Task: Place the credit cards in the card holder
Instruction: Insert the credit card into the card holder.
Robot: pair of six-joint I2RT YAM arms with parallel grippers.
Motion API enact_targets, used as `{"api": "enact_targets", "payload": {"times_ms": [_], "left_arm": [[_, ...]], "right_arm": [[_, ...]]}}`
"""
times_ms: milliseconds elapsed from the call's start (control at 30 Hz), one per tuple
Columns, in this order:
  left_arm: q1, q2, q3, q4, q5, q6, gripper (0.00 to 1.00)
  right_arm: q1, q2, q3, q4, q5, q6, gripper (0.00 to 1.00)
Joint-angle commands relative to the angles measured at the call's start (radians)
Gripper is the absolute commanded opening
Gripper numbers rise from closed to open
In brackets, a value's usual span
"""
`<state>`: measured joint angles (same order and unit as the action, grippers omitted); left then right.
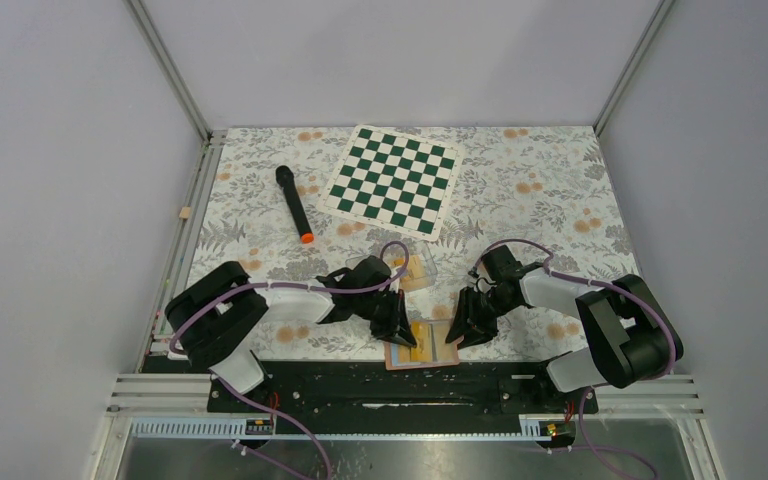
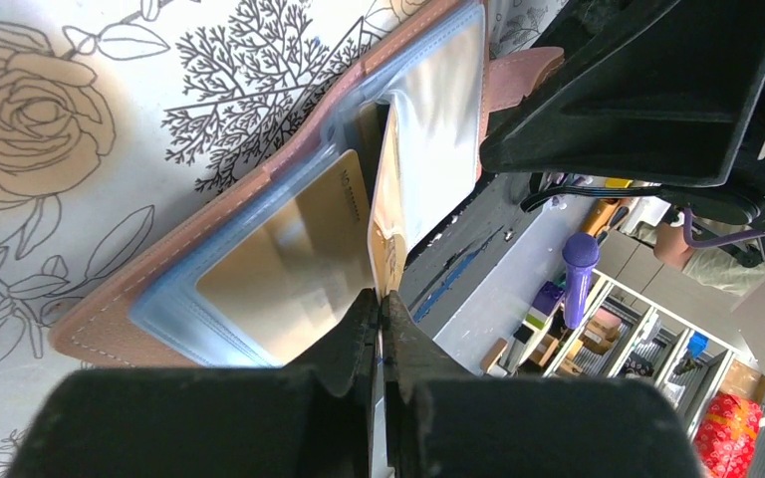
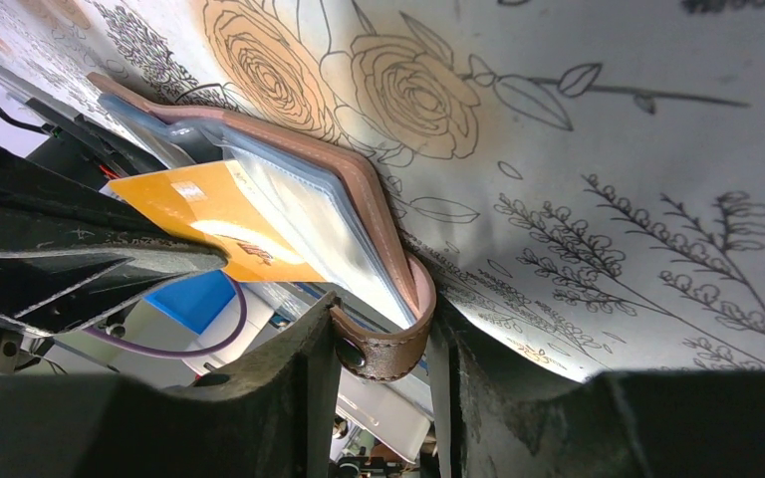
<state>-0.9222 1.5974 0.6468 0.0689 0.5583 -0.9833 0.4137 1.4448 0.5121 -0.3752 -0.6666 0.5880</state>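
Tan leather marked the card holder [image 1: 400,358], which lay open at the 6 o'clock edge of the table [image 1: 560,200], between the 2 grippers. The left gripper [image 2: 380,304], at the holder's 9 o'clock in the top view, had its jaws closed tight on 1 yellow credit card [image 2: 389,214]. It held the card edge-on with the far end at the mouth of a clear pocket. At that card's 9 o'clock, 1 gold card [image 2: 289,259] already sat behind the plastic. The right gripper [image 3: 383,334], at the holder's 3 o'clock, had its jaws narrowed onto the snap tab [image 3: 388,351], apparently pinning the holder. What looked like more yellow cards [image 1: 416,270] showed in a clear box [image 1: 430,258] at the holder's 12 o'clock. Insertion looked like the step in hand. Next, the card probably needed tilting flat and sliding deeper into the pocket, with the right gripper resisting the push, before release.
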Motion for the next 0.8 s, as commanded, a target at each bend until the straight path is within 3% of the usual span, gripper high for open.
{"api": "enact_targets", "payload": {"times_ms": [0, 367, 767], "left_arm": [[-0.004, 0.019, 0.010, 0.092, 0.019, -0.023, 0.00], [-0.004, 0.068, -0.009, 0.166, -0.027, -0.071, 0.00], [-0.060, 0.068, 0.072, -0.016, -0.146, -0.117, 0.00]], "right_arm": [[0.008, 0.014, 0.005, 0.006, 0.044, -0.024, 0.42], [0.009, 0.020, 0.003, 0.006, 0.041, -0.030, 0.42], [0.008, 0.016, 0.003, 0.007, 0.041, -0.028, 0.41]]}}
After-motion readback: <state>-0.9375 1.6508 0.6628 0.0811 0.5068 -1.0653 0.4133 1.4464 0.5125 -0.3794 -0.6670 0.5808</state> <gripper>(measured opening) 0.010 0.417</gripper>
